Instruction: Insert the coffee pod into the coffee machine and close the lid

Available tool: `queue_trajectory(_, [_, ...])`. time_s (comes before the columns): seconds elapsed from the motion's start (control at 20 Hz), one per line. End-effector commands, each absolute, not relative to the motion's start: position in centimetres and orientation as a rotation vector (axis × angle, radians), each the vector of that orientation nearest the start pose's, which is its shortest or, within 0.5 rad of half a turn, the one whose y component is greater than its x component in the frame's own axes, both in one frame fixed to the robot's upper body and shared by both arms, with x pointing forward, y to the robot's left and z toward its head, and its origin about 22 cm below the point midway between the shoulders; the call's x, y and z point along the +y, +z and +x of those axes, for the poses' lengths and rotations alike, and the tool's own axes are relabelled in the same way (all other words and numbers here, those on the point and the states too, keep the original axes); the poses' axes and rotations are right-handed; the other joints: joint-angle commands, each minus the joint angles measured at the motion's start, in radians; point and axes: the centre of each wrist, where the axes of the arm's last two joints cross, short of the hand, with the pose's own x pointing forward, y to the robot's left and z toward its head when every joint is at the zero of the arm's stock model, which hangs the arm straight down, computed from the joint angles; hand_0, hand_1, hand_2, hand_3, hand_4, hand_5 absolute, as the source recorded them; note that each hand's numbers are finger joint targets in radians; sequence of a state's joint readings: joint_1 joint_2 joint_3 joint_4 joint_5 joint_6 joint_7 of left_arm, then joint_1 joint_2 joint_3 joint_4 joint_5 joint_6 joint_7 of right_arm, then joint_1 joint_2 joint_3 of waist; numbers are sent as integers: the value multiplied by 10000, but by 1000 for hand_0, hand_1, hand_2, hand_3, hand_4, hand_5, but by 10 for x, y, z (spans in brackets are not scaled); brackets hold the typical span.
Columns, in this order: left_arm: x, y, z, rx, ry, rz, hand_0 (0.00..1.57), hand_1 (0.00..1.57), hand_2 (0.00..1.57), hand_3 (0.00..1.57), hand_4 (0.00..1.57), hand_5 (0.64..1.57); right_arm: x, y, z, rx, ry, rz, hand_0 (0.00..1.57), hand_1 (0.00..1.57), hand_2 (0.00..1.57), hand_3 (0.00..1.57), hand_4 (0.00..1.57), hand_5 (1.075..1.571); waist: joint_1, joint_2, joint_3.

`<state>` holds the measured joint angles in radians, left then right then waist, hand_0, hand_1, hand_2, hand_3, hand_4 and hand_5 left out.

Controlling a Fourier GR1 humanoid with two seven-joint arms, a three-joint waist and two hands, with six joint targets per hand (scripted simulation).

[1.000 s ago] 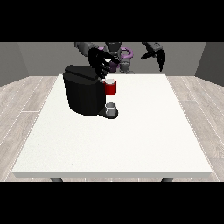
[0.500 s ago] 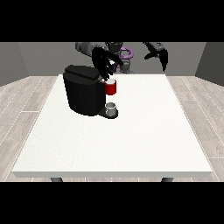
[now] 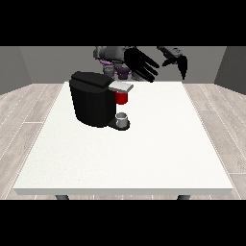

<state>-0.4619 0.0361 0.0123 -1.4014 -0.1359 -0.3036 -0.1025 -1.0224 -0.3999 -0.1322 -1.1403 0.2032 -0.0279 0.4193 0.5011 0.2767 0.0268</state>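
Note:
A black coffee machine [image 3: 91,103] stands on the white table [image 3: 144,153], left of the middle. A flat grey lid [image 3: 121,87] juts from its top front, with a red thing at the machine [image 3: 122,98] just under it. On the machine's base sits a small grey thing [image 3: 123,120]. The hand at the view's left [image 3: 139,63] hovers above and to the right of the lid, open, fingers spread, holding nothing. The hand at the view's right [image 3: 177,59] hangs over the table's far edge, fingers relaxed and pointing down.
The robot's grey and purple torso [image 3: 115,65] stands behind the machine at the table's far edge. Wooden floor surrounds the table on all sides.
The hand at the view's left has lifted off the machine's top and swung to the right with fingers spread. The grey lid now shows lying flat.

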Motion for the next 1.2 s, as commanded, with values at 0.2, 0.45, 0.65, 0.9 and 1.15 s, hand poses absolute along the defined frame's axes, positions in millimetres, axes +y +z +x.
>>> queue_trajectory(0.2, [184, 104, 341, -19317, -5519, -2285, 0, 0, 0, 0, 352, 1571, -185, 284, 418, -19516, 3528, -3094, 0, 0, 0, 0, 0, 1571, 592, 629, -269])
queue_trajectory(0.45, [190, 104, 340, -19130, -5591, -2568, 0, 0, 0, 0, 278, 1571, -173, 297, 426, -19741, 3546, -2859, 0, 0, 0, 0, 98, 1571, 538, 687, -271])
queue_trajectory(0.65, [204, 111, 348, -18955, -5503, -2125, 0, 0, 0, 0, 272, 1571, -153, 306, 426, -20097, 3951, -2354, 0, 0, 0, 0, 0, 1571, 133, 582, -272])
queue_trajectory(0.9, [230, 80, 341, -18933, -4503, -1733, 0, 0, 0, 0, 341, 1571, -113, 272, 418, -20794, 4678, -1082, 0, 0, 0, 0, 0, 1571, -813, 328, -275])
queue_trajectory(1.15, [240, 36, 316, -17924, -3649, -1445, 0, 0, 0, 0, 246, 1571, -80, 189, 402, -20089, 5127, 724, 0, 0, 0, 0, 263, 1571, -1699, -893, -271])
